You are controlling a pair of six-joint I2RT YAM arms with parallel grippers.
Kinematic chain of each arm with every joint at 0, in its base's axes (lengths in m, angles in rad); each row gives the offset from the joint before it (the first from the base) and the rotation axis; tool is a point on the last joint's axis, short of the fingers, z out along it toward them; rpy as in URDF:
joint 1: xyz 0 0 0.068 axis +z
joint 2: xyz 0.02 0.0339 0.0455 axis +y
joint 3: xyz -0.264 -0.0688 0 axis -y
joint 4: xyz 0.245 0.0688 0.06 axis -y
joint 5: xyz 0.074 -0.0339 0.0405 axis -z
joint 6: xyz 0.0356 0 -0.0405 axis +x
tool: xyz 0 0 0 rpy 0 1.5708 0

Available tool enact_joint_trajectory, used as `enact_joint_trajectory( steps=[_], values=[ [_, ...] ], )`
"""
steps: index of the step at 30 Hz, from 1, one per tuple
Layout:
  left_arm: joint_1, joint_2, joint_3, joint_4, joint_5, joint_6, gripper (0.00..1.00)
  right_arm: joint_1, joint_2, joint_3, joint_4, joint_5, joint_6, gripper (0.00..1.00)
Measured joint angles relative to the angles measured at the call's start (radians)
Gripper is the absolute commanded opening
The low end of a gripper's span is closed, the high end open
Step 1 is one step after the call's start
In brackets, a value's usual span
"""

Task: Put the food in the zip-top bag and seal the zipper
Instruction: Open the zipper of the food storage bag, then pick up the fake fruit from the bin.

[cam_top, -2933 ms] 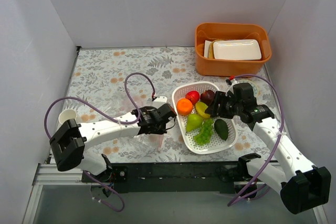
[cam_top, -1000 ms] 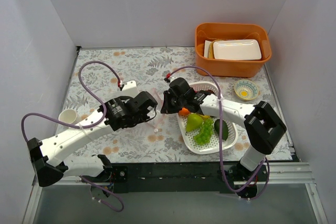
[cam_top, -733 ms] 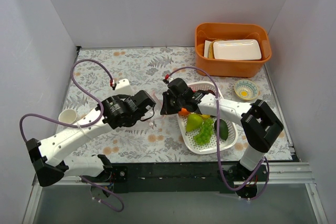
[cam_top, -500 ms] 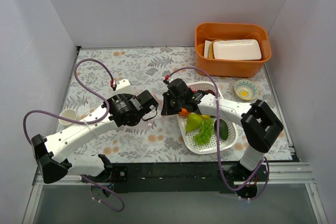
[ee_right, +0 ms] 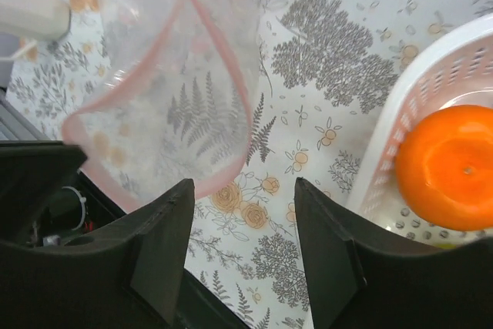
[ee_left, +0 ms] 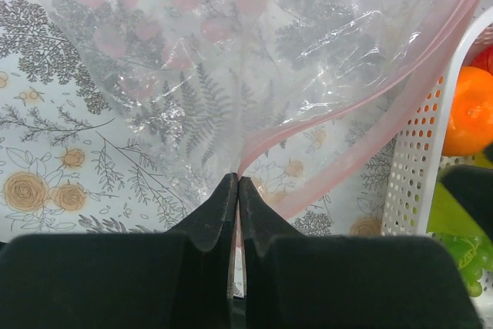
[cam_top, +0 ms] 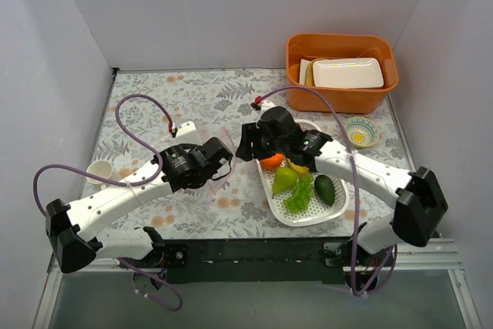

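The clear zip-top bag (ee_left: 231,59) hangs over the floral cloth with its mouth gaping. My left gripper (ee_left: 237,181) is shut on the pink zipper (ee_left: 400,105) at one end of the mouth. The right wrist view looks into the bag (ee_right: 169,105), and I see no food inside. My right gripper (ee_right: 243,184) stands open beside the mouth, holding nothing. The food lies in the white basket (cam_top: 339,209): an orange (cam_top: 271,161), a green pear (cam_top: 285,179), grapes (cam_top: 299,195) and an avocado (cam_top: 324,189). The right arm hides the basket's far end.
An orange bin (cam_top: 341,96) holding a white tray stands at the back right. A small patterned bowl (cam_top: 360,132) sits right of the basket. A white cup (cam_top: 98,171) is at the left edge of the cloth.
My right gripper, shut half a second ago at the bag's mouth, now stands open, and its arm has swung out to the right. The left gripper still holds the zipper.
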Motion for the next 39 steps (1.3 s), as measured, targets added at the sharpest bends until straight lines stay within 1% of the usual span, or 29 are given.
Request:
enact_joint_trajectory(
  steps=[3,6,9,16,20,21,22,23,28,29,31,37,39],
  values=[
    [0.000,0.008,-0.007,0.037,0.015,0.013,0.00,0.000,-0.100,-0.004,-0.040,0.063,0.003,0.63],
    [0.000,0.015,-0.008,0.071,0.030,0.034,0.00,0.000,-0.188,-0.042,-0.093,0.131,0.023,0.63],
    [0.000,0.026,-0.008,0.095,0.043,0.051,0.00,0.000,-0.255,-0.109,-0.197,0.198,0.069,0.63],
    [0.000,0.048,-0.014,0.134,0.068,0.086,0.00,0.000,-0.305,-0.262,-0.409,0.291,0.172,0.64],
    [0.000,0.048,-0.014,0.148,0.080,0.102,0.00,0.000,-0.332,-0.292,-0.476,0.327,0.208,0.64],
    [0.000,0.048,-0.014,0.153,0.082,0.106,0.00,0.000,-0.335,-0.293,-0.492,0.334,0.217,0.69],
    [0.000,0.048,-0.014,0.157,0.084,0.110,0.00,0.000,-0.335,-0.294,-0.502,0.341,0.226,0.70],
    [0.000,0.048,-0.014,0.158,0.085,0.113,0.00,0.000,-0.335,-0.298,-0.510,0.348,0.235,0.73],
    [0.000,0.048,-0.014,0.162,0.093,0.124,0.00,0.000,-0.335,-0.378,-0.513,0.359,0.259,0.78],
    [0.000,0.048,-0.014,0.163,0.097,0.127,0.00,0.000,-0.335,-0.393,-0.512,0.359,0.261,0.82],
    [0.000,0.048,-0.014,0.169,0.100,0.132,0.00,0.000,-0.333,-0.416,-0.503,0.358,0.266,0.85],
    [0.000,0.048,-0.014,0.182,0.108,0.144,0.00,-0.016,-0.302,-0.448,-0.431,0.348,0.258,0.86],
    [0.000,0.048,-0.014,0.182,0.112,0.146,0.00,-0.028,-0.296,-0.475,-0.373,0.327,0.255,0.84]
  ],
)
